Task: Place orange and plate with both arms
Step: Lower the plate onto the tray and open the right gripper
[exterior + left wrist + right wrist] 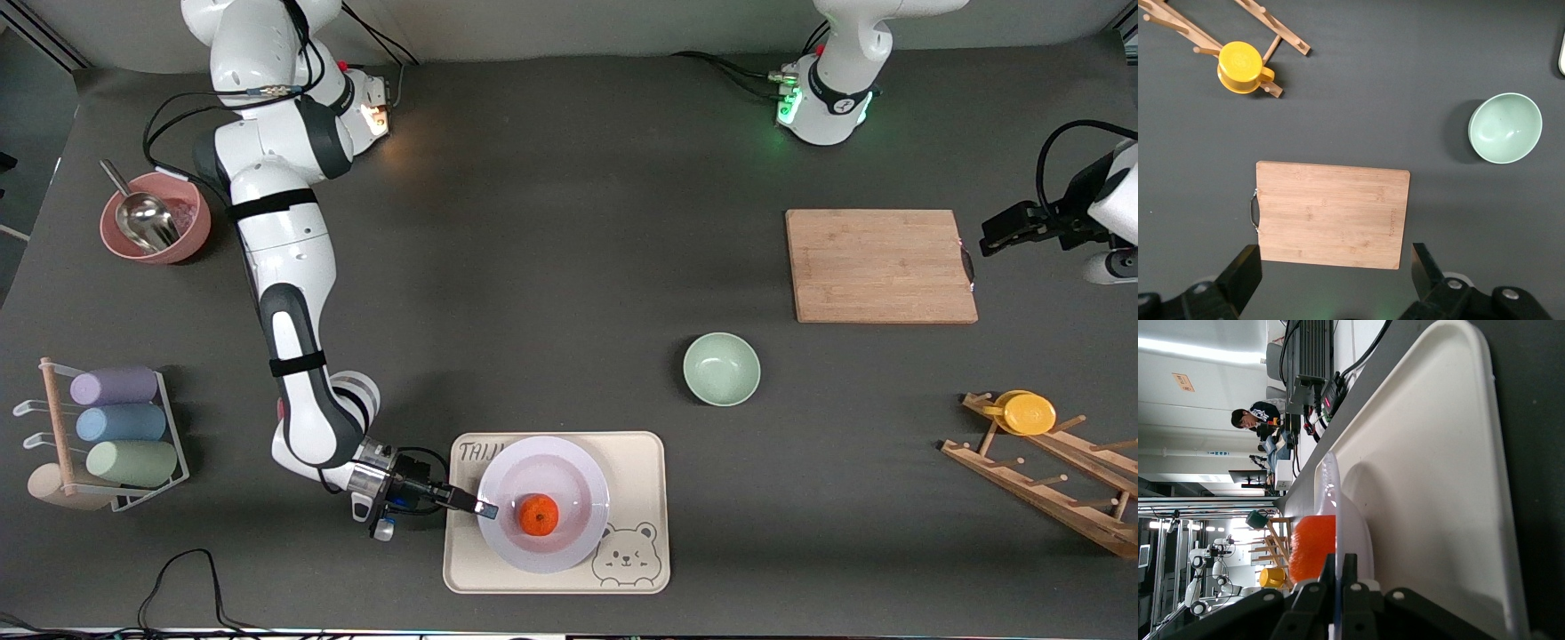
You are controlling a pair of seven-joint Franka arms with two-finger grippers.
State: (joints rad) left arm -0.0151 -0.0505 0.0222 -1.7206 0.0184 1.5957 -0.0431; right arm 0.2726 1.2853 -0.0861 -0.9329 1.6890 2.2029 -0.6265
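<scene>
Resting in the middle of the plate [569, 471], the orange [539, 515] sits on the glossy white dish, which lies on the cream bear-printed tray [642, 462] at the table edge nearest the front camera. The right gripper [484, 509] reaches in low from the right arm's end of the table, its fingers pinched closed on the plate's rim; the right wrist view shows the thin rim [1338, 520] between the fingers, with the orange [1313, 547] just past them. The left gripper [1333, 267] waits with fingers spread wide and nothing between them, hanging over the wooden cutting board [1331, 213]. A mint-green bowl [721, 369] stands between board and tray.
</scene>
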